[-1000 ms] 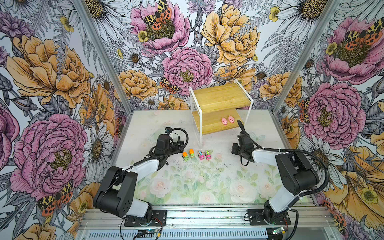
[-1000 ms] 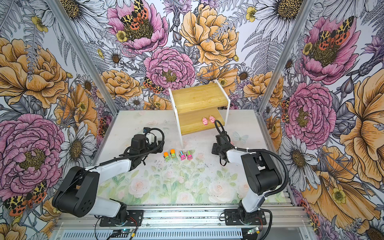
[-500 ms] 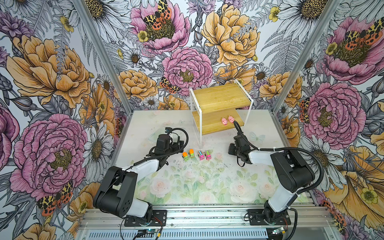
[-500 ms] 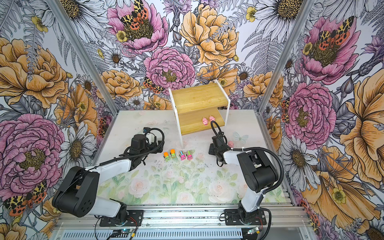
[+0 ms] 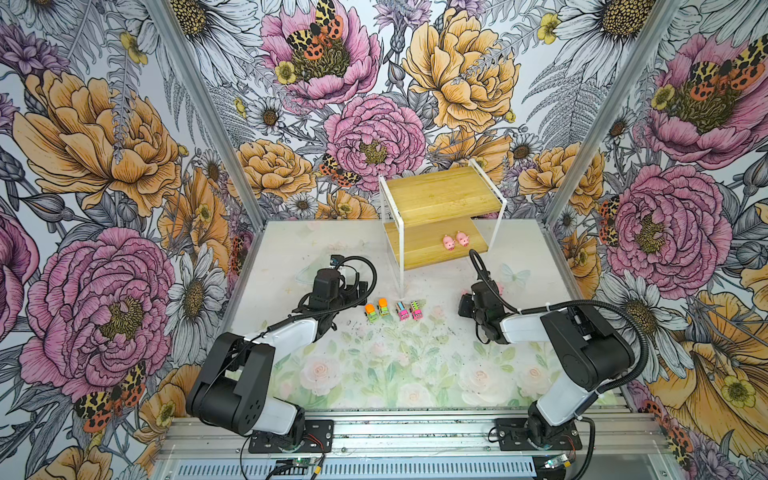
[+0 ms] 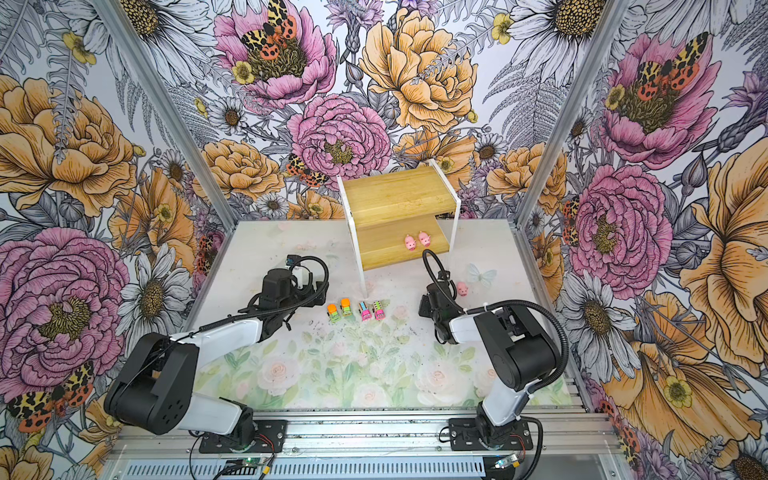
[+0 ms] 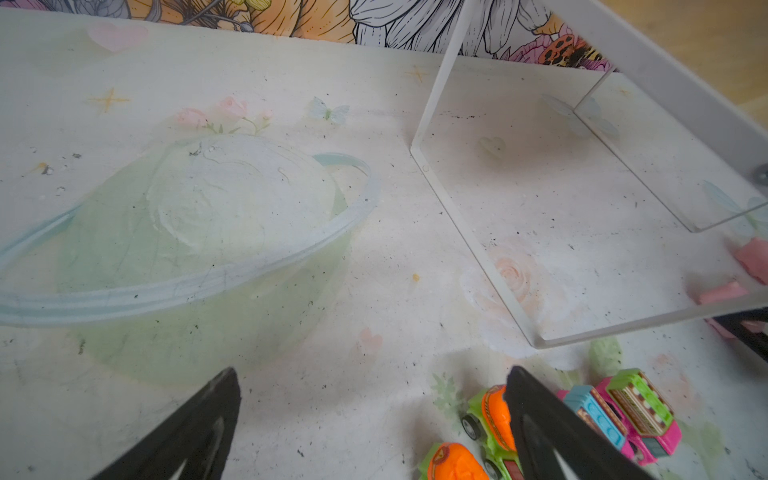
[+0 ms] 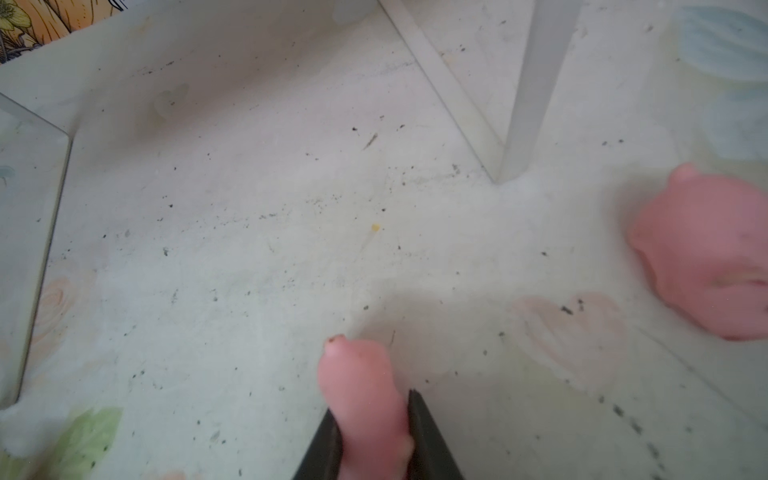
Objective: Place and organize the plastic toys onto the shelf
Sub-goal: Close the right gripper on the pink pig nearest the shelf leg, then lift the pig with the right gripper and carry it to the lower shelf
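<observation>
Pink plastic, the tiny toy pig point(image 8: 357, 374) is pinched in the closed right gripper point(image 8: 370, 419), just near of the two-tier wooden shelf point(image 5: 419, 249); it is best raised straight up, then set beside the two shelved pigs point(image 5: 448, 242).

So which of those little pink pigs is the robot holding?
The pig pinched in the right end effector, before the shelf. A loose pig lies beside it; two other pigs sit on the shelf's lower board.

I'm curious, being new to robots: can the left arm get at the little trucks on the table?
Probably yes: the left claw stands open right beside the trucks, nothing between.
</observation>
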